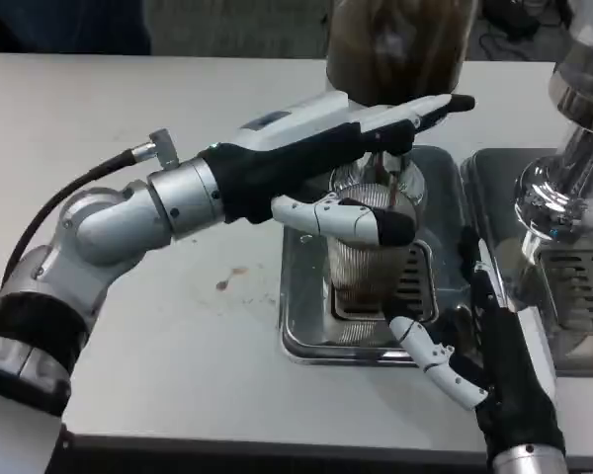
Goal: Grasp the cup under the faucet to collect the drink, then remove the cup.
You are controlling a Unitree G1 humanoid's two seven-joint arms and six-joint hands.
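White tabletop runs across the frame, and right of center sits a steel drip tray (pixel 301 336) with a slotted grate. On that grate, under the faucet (pixel 387 163) of a big dark-filled dispenser (pixel 395 44) at the top of the picture, stands the cup (pixel 361 272): clear, ribbed, upright, with a thin dark stream falling into it and only a shallow brown layer showing at its bottom.

Reaching in from the lower left, the left hand (pixel 351 219) has its fingers spread open by the cup's rim, so it is not gripping the cup while the drink runs. At the lower right of the frame the right hand (pixel 465 365) rests by the tray's front right corner, fingers spread and holding nothing. A second tray (pixel 484 197) and a shiny metal machine (pixel 573 158) fill the far right. A small brown stain (pixel 232 276) marks the table left of the tray.

To my eye the cup is thin plastic, light now but growing heavier and sloshy as it fills. Its ribs should give some purchase, yet the wall would likely buckle under a hard squeeze. A firm hold around the middle, kept level, looks safest for lifting it away.
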